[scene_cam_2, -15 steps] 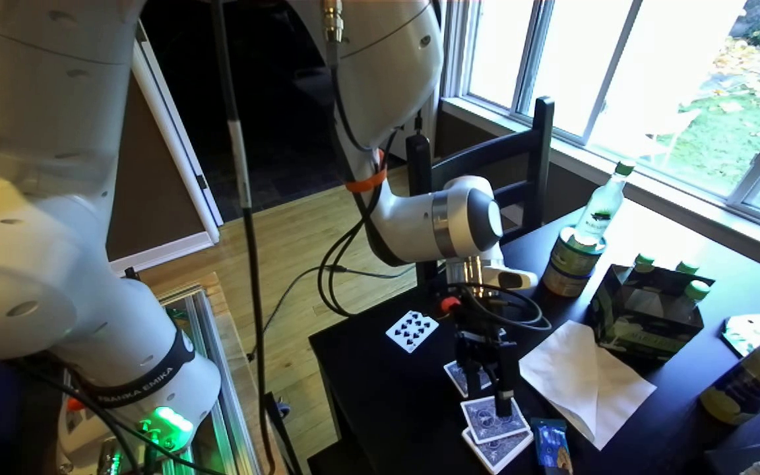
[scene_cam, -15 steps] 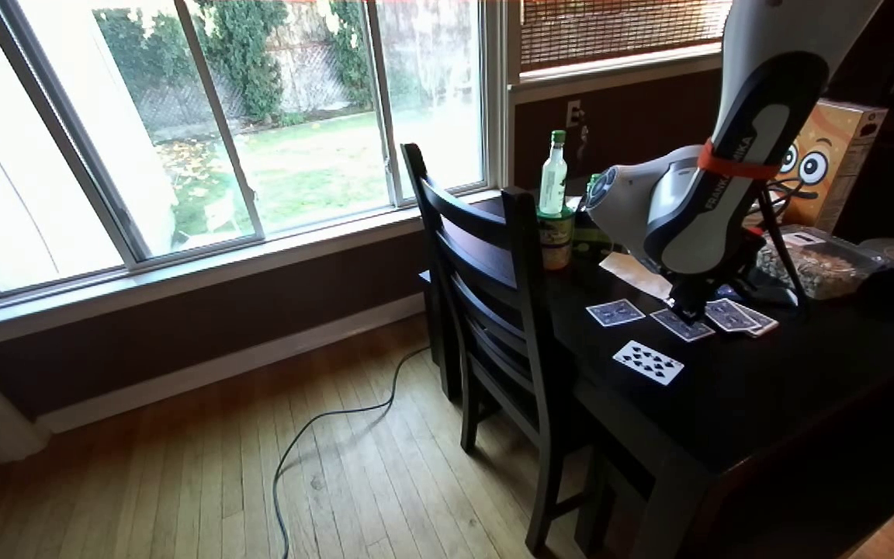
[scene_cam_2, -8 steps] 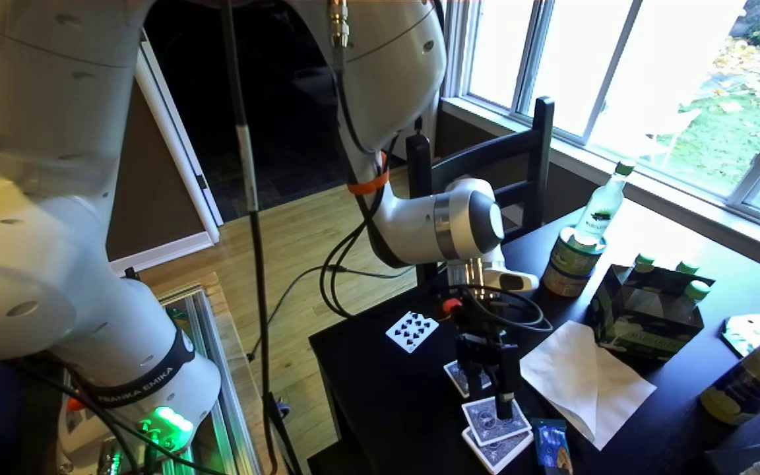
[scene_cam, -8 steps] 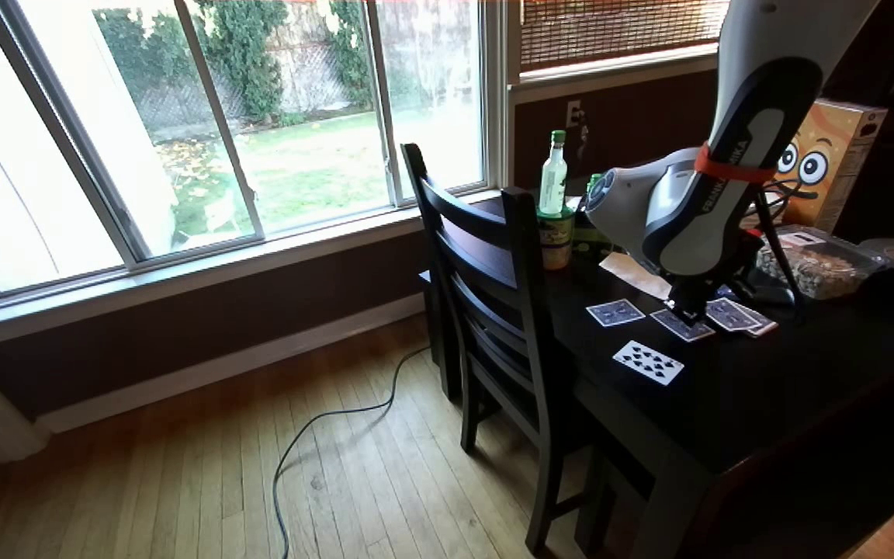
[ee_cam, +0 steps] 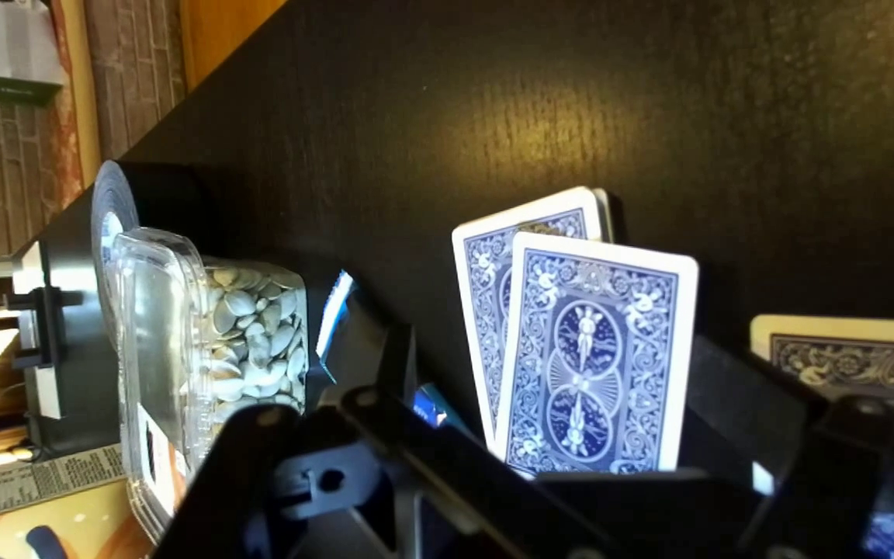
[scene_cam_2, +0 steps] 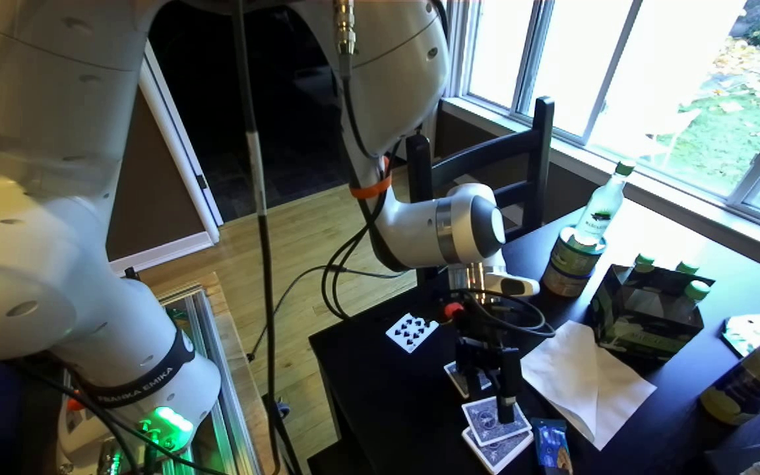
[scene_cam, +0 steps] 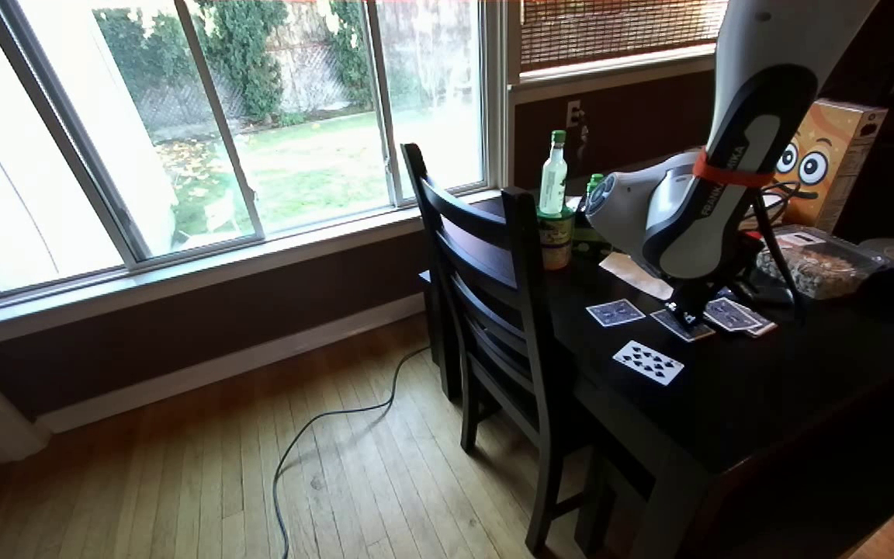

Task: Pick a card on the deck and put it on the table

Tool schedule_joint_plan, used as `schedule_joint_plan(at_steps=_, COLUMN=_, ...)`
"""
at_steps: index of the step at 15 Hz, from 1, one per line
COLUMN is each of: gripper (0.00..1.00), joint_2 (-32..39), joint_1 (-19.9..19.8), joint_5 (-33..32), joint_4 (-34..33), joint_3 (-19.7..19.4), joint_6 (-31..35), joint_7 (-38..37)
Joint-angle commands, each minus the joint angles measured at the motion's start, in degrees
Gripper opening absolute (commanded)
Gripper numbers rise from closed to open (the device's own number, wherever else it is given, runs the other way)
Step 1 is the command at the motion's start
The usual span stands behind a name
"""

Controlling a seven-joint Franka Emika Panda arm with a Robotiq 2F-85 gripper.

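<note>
The gripper (scene_cam_2: 491,406), spread wide and empty, is at the top card (ee_cam: 594,357), whose skew off the deck (ee_cam: 486,287) below presumably offers a pinchable edge

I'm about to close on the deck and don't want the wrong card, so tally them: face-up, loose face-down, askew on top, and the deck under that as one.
Face-up card: 1
Loose face-down cards: 2
Askew top card: 1
Deck beneath it, counted as one: 1
Total: 5
</note>
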State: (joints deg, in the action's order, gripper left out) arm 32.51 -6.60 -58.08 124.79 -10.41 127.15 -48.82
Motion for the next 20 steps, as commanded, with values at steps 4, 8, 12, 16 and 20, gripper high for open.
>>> schedule_joint_plan(at_steps=4, gripper=0.89, joint_2=1.93, joint_1=0.31, joint_5=-0.16, joint_4=-1.06, joint_3=-0.41, joint_6=-2.09, joint_7=2.29)
schedule_joint_plan(at_steps=8, gripper=0.93, joint_2=1.39, joint_1=-0.04, joint_5=-0.42, joint_4=-0.48, joint_3=-0.35, joint_6=-1.34, joint_7=4.68)
schedule_joint_plan(at_steps=12, gripper=0.85, joint_2=1.46, joint_1=-0.68, joint_5=-0.30, joint_4=-0.17, joint_3=-0.19, joint_6=-0.23, joint_7=8.71)
schedule_joint_plan(at_steps=16, gripper=0.63, joint_2=1.63, joint_1=-1.48, joint_5=0.28, joint_4=-0.15, joint_3=-0.24, joint_6=0.73, joint_7=12.42)
schedule_joint_plan(at_steps=20, gripper=0.45, joint_2=1.55, joint_1=-3.01, joint_5=0.83, joint_4=0.27, joint_3=0.02, joint_6=3.64, joint_7=18.38)
